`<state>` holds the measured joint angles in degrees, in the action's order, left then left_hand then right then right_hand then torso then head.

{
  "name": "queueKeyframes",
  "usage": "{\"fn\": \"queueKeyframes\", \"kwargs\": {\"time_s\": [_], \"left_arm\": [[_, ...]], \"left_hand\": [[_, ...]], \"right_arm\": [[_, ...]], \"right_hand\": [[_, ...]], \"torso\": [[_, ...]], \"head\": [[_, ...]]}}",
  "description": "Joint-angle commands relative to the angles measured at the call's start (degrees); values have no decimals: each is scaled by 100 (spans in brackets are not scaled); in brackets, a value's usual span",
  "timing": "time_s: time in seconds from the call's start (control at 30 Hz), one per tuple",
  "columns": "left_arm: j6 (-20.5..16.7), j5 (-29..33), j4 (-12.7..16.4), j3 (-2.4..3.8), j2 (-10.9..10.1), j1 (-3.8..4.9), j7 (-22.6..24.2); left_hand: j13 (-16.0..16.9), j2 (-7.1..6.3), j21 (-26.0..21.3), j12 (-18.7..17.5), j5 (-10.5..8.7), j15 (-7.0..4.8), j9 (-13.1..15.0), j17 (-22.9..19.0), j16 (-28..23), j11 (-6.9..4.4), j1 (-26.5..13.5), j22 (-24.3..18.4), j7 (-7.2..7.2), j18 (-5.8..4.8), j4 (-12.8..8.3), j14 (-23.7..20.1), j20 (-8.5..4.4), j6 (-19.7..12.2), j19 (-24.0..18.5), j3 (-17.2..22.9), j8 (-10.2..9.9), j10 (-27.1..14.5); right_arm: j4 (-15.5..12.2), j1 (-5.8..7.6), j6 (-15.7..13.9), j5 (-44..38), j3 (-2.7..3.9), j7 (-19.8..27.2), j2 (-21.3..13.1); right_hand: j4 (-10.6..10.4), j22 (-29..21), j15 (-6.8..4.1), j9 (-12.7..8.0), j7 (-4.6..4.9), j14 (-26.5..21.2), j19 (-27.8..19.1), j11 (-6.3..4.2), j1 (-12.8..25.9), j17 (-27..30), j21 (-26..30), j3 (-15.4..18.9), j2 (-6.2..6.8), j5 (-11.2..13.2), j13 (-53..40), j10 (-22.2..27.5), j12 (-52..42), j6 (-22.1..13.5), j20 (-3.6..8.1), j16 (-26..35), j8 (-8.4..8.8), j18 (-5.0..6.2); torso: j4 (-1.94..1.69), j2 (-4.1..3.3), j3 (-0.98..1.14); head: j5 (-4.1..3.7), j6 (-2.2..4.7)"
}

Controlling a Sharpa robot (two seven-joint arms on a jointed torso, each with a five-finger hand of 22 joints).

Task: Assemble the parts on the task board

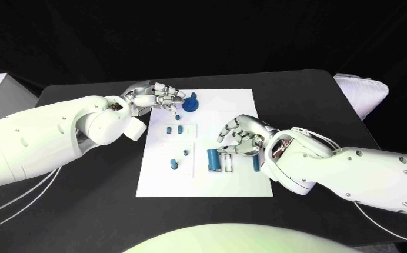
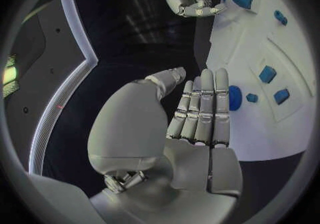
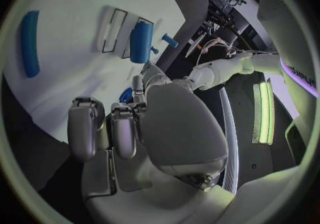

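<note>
Left hand [image 1: 157, 97] hovers empty by the round blue part [image 1: 192, 105]; right hand [image 1: 242, 135] loosely curled, holding nothing. Small, stiff, light, likely slick: pinch its sides.

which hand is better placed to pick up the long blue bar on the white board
Probably the right hand: it hovers beside the long blue bar on the white task board. The left hand is at the far end, by the round blue part.
</note>
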<state>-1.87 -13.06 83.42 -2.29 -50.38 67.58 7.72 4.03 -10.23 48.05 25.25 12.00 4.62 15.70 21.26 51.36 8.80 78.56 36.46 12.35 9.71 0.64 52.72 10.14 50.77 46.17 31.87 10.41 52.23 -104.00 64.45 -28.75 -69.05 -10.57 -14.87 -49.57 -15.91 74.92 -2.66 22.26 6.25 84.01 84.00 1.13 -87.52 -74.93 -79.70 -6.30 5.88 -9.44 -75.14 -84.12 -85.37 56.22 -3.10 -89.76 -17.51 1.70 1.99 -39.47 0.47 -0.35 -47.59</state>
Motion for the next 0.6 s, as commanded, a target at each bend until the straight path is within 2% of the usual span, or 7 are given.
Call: {"fn": "queueKeyframes", "kwargs": {"time_s": [0.03, 0.23, 0.4, 0.6], "left_arm": [[83, -4, 13, 2, 12, 2, 42], [83, -4, 14, -1, 2, 2, 37], [85, -4, 15, -2, 0, 2, 34], [84, -4, 18, -4, -4, 2, 33]], "left_hand": [[-4, 60, -33, -19, 33, 24, -6, -4, -26, 2, -16, -9, -3, 74, 24, 4, 8, -27, 21, 13, -25, -38], [-4, 71, -32, -17, 34, 23, -6, -4, -27, 1, -11, -8, -4, 75, 25, 4, 7, -26, 22, 21, -25, -38], [-4, 78, -32, -16, 35, 22, -6, -4, -27, 1, -9, -8, -4, 76, 27, 4, 7, -26, 22, 26, -25, -39], [-3, 102, -31, -14, 36, 23, -7, -4, -28, 2, -12, -7, -3, 75, 40, 3, 7, -24, 23, 41, -25, -41]], "right_arm": [[43, -44, -84, -495, -14, 772, 27], [118, -156, -101, -580, -26, 839, 104], [183, -191, -98, -617, -30, 748, 162], [258, -208, 91, -648, -31, 571, 223]], "right_hand": [[-22, 1269, 29, -91, -3, 599, 383, 44, -108, -1507, -14, -254, -52, 7, -1217, -327, -15, 87, -30, -24, 92, 9], [-37, 1266, 44, -205, 17, 599, 378, 61, -58, -1507, -5, -537, 13, 12, -1210, -320, -3, 132, -44, -24, 213, 11], [-57, 1261, 62, -287, 40, 599, 373, 83, 127, -1507, 12, -715, 70, -15, -1200, -310, 13, 150, -60, -24, 302, 15], [-68, 1256, 72, -359, 46, 599, 368, 91, 430, -1507, 29, -927, 32, -90, -1192, -304, 25, 187, -74, -24, 373, 18]], "torso": [[-3, -5, 7], [-12, -12, 12], [-11, -7, 2], [-9, -5, -1]], "head": [[4, 0], [21, -12], [20, -21], [31, -42]]}}
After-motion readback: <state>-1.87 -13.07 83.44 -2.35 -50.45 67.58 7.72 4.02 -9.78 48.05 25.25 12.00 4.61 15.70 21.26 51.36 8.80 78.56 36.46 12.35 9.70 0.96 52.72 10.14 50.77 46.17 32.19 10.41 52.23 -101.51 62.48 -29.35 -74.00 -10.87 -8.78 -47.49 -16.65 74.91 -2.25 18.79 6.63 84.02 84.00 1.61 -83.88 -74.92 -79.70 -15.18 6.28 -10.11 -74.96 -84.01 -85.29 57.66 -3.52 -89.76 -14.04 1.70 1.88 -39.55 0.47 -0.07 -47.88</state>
